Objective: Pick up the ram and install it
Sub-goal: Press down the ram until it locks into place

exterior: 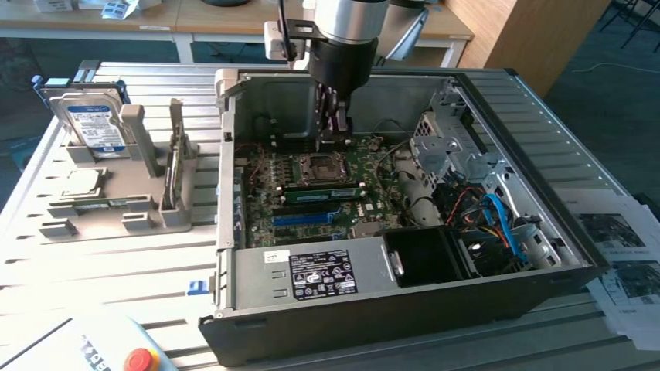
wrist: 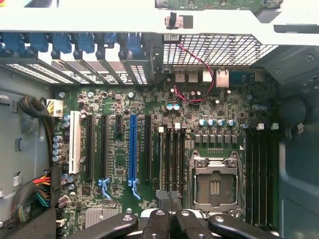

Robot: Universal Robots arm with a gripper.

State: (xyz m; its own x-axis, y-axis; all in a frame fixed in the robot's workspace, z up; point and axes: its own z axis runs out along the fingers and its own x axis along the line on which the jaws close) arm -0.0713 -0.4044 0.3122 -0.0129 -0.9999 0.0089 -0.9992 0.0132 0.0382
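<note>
The robot's gripper (exterior: 332,139) hangs inside the open black computer case (exterior: 413,325), which lies on its side on the slatted metal tabletop (exterior: 103,270). Its two dark fingers are pressed together, and I can make out nothing clamped between them. In the wrist view the gripper (wrist: 169,196) shows as a pair of black tips meeting just over the end of a bank of dark memory slots.

The ram (exterior: 324,192), a thin green circuit-board stick, sits below the gripper and a little nearer the camera. It stands on edge along the green motherboard (exterior: 376,162) in what looks like one of those slots, though from here I can't be sure it is fully seated. It is apart from the gripper, not touching the fingers.

Right under the gripper is the square silver processor socket (exterior: 314,166), empty-looking with its metal frame; in the wrist view the same socket (wrist: 215,184) lies just beside the fingertips. Further out from the gripper than the ram runs the long blue slot strip (exterior: 304,219), which the wrist view shows (wrist: 132,149) standing among black slots on the board (wrist: 117,164). Beyond that, against the case wall, is the grey power supply with a black label (exterior: 309,274).

Well away from the gripper, toward the exterior view's left and outside the case, a grey plastic holder (exterior: 103,224) stands on the tabletop with a silver hard drive with a blue-white label (exterior: 93,124) upright in it.
</note>
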